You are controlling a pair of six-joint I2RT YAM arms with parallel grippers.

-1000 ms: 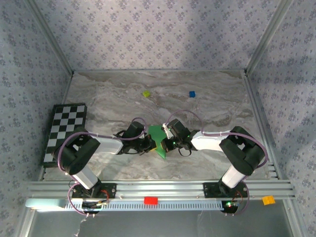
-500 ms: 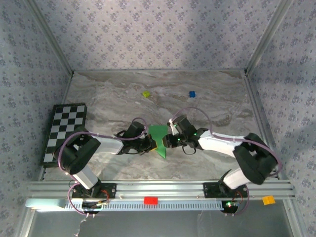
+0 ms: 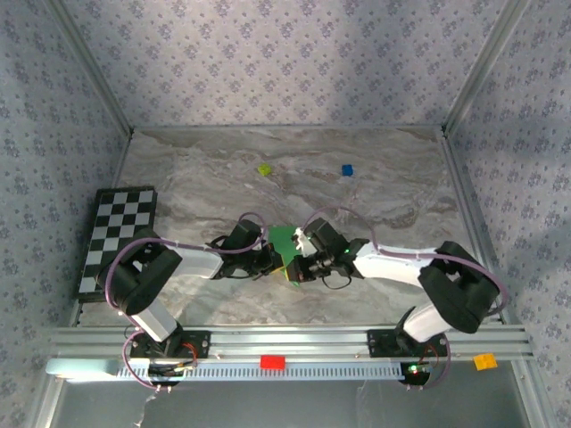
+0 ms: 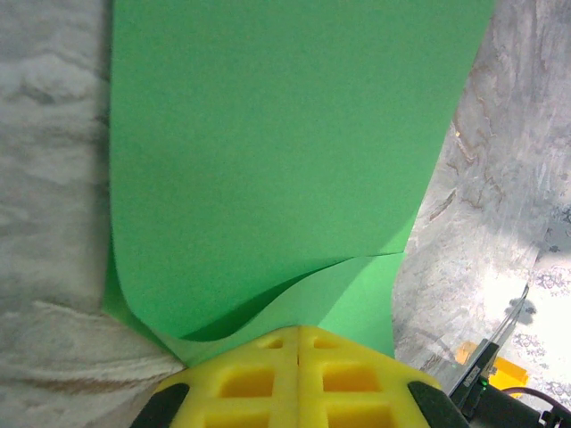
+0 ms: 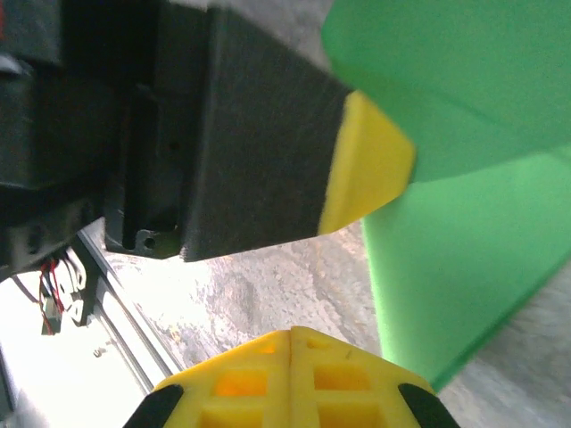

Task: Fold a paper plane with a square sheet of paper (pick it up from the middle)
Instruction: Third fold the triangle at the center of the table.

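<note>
Folded green paper (image 3: 284, 238), top layer curling over lower one, at near middle of table (image 3: 384, 192), between both arms. At curled fold, left gripper (image 4: 299, 343) pinches it. Over paper's near, pointed end, right gripper (image 5: 293, 348) has fingers pressed together, nothing between. Step: likely creasing. Next: right fingers press along fold, left holding firm.

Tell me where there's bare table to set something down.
Free: the far strip behind the yellow-green block and blue block; the far right beside the rail. Crowded: centre, left end effector and right end effector at the green paper.
</note>
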